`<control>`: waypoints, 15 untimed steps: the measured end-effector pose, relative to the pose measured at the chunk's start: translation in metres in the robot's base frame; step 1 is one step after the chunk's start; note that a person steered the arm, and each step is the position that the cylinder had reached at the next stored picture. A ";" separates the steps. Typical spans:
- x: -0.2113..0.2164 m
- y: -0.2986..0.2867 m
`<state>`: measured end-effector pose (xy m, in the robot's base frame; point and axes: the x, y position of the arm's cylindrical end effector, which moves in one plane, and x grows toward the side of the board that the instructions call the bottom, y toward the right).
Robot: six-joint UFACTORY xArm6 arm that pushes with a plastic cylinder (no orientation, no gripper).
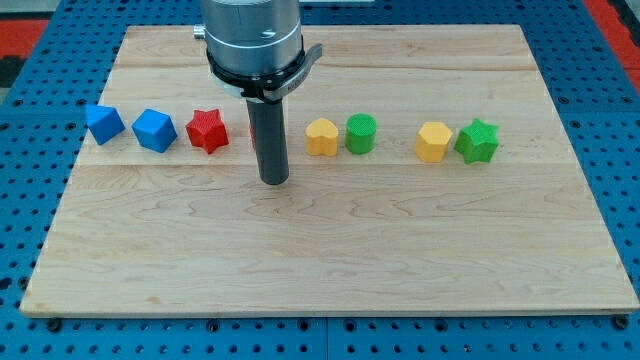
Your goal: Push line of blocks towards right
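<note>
Robotics laboratory bench.
Wooden board [330,250] rests on blue perforated mounting plate [30,180]; industrial arm housing [252,35] overhead; red fixture [612,20] at corner.

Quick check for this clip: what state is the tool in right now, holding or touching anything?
My tip: a bare rod, no jaws, holding nothing; it sits between the red star block and the yellow block, touching neither.

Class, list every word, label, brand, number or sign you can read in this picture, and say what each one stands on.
None: no readable text anywhere.
Blocks: the blue, red, yellow and green ones are plain.
Board: bare wood grain only.
Arm housing: no legible marking.
My tip is unmarked, between the red block and the nearer yellow one.
</note>
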<state>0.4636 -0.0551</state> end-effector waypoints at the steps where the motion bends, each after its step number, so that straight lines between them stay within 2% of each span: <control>1: 0.000 0.000; 2: 0.000 0.000; 3: 0.023 -0.015; 4: 0.050 -0.076; 5: 0.050 -0.189; 6: 0.035 -0.249; 7: 0.018 -0.250; 9: -0.068 -0.250; 10: -0.080 -0.242; 12: -0.049 -0.073; 14: -0.053 -0.097; 15: -0.068 -0.032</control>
<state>0.3957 -0.0869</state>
